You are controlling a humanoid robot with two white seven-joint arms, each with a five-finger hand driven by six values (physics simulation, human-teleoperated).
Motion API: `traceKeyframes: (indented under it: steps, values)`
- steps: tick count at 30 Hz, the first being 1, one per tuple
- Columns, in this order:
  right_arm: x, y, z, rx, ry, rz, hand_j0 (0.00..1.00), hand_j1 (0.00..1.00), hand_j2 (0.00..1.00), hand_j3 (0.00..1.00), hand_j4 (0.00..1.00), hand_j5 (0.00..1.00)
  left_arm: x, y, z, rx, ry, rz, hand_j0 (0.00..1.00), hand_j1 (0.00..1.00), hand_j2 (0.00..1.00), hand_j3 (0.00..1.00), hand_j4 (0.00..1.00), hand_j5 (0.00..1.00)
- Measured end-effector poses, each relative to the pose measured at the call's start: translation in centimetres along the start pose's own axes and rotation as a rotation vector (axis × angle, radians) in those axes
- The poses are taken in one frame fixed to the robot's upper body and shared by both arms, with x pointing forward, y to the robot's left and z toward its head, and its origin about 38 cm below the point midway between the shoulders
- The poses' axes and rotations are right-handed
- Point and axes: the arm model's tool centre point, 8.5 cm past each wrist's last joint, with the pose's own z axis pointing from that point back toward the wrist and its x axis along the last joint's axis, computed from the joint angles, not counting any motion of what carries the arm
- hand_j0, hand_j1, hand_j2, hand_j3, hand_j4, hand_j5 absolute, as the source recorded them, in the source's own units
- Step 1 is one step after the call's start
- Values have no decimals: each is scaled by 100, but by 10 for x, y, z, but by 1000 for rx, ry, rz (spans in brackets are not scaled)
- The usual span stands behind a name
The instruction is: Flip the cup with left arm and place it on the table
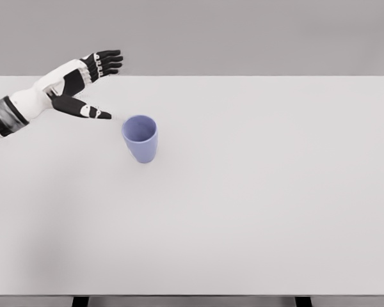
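Note:
A light blue cup (140,138) stands upright on the white table (256,192), left of the middle, with its mouth facing up. My left hand (96,80) reaches in from the left edge and hovers up and to the left of the cup. Its fingers (109,61) are stretched out to the right and the thumb (89,110) points at the cup, a short gap from its rim. The hand holds nothing.
The table's far edge runs just behind my left hand's fingers. Dark table legs (80,300) show under the near edge.

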Motion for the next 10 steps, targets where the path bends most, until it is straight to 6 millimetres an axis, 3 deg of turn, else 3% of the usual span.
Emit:
traceKeyframes:
  steps: [3,6,10]
  values:
    - [1,0,0,0,-2,0,100,100,100,100,100,100,11,28,26,-46,152,-251,100,100,100,100,100,100]
    - [0,0,0,0,0,0,100,100,100,100,100,100,5,30,40,-126,264,-435,100,100,100,100,100,100]
    - [0,0,0,0,0,0,100,100,100,100,100,100,3,29,46,-179,295,-531,100,100,100,100,100,100]
